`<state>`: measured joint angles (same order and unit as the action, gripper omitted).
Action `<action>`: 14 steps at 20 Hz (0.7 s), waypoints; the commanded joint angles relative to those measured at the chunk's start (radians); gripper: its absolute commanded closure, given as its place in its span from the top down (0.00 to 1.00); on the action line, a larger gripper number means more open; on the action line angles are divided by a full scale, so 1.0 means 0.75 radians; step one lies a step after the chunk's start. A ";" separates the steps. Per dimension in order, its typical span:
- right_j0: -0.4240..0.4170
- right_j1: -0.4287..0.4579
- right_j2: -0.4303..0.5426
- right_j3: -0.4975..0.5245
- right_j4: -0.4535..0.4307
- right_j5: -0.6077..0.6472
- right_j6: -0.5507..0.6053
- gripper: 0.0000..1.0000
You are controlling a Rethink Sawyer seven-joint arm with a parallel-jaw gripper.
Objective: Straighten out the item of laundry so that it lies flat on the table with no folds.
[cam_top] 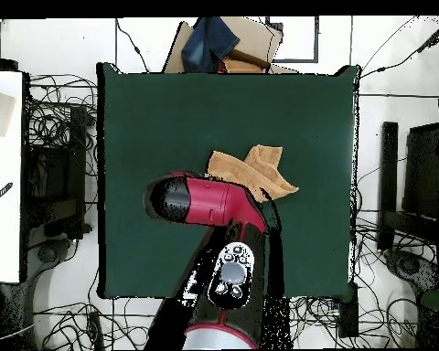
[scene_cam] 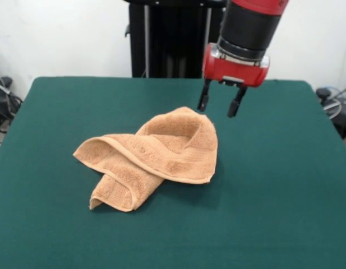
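**Gripper poised above a folded towel, before the first grasp**

The towel point(scene_cam: 153, 154) lies near the middle of the table point(scene_cam: 285, 185), well clear of all four edges of the tabletop. It is bunched and doubled over itself: one long strip crosses on top of another, a raised fold stands at the end nearest the arm, and a loose corner points toward the tabletop's front edge in the front view. In the overhead view the arm covers part of the cloth, so its full outline cannot be read. The gripper point(scene_cam: 220, 106) hangs just above the raised fold, its two fingers spread apart and holding nothing; it appears clear of the cloth.

The step in hand is judged to be choosing a grasp. A good choice is probably a single free layer at a hem or corner, not the thick overlap, since pinching both layers would drag the fold along. Pulling outward toward open tabletop, low and slowly, should let the crossed strip slide off instead of rolling tighter.
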<state>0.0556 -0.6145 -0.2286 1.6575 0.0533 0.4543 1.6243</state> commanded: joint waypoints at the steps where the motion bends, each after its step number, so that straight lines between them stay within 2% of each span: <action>1: -0.025 0.076 0.137 -0.096 0.073 0.140 0.219 1.00; 10: 0.011 0.097 0.094 -0.211 0.062 0.348 0.233 1.00; 14: -0.008 0.079 0.116 -0.190 0.068 0.330 0.229 1.00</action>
<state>0.0526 -0.5660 -0.2270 1.5290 0.0566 0.6181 1.6243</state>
